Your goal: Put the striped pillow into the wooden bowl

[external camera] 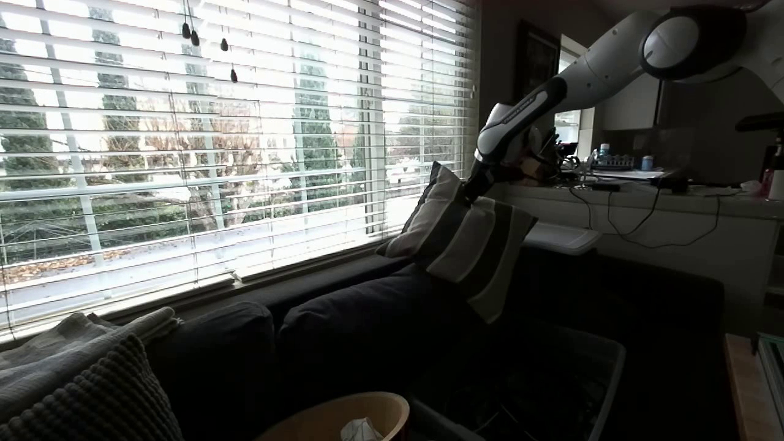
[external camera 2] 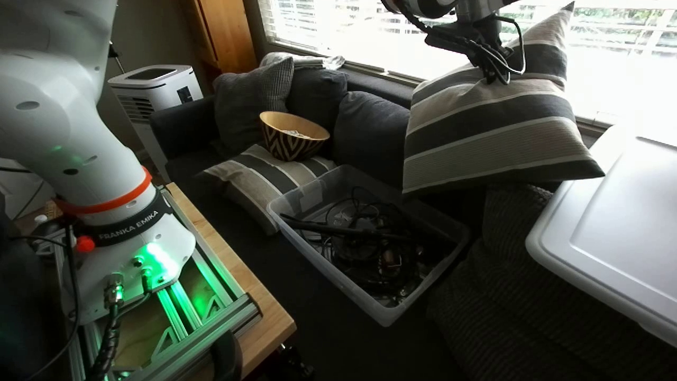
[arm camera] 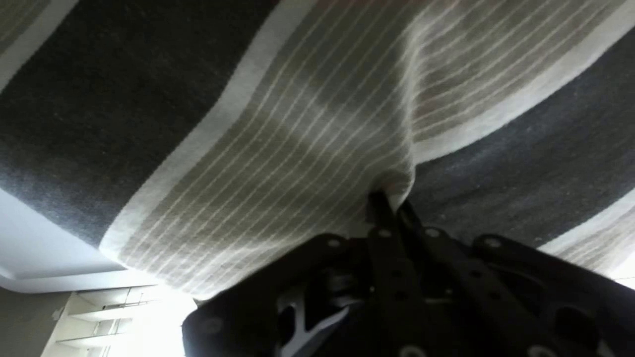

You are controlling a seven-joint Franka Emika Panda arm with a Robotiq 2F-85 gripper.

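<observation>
The striped pillow [external camera 2: 486,127] still rests propped on the sofa near the window; it also shows in the other exterior picture [external camera: 465,239]. In the wrist view the pillow [arm camera: 297,139] fills most of the picture, and my gripper [arm camera: 392,201] is shut on a pinched fold of its cloth. The wooden bowl [external camera 2: 293,145] stands on the sofa, well away from the pillow, with a dark zigzag outside and something white inside. Its rim also shows at the bottom of an exterior view [external camera: 392,407]. The bowl is out of the wrist view.
A second striped cushion [external camera 2: 264,180] lies under the bowl. A clear plastic bin [external camera 2: 338,280] full of cables stands between bowl and held pillow. A white lid [external camera 2: 608,227] lies beside the pillow. Dark sofa cushions [external camera 2: 373,124] and window blinds [external camera: 245,153] are close behind.
</observation>
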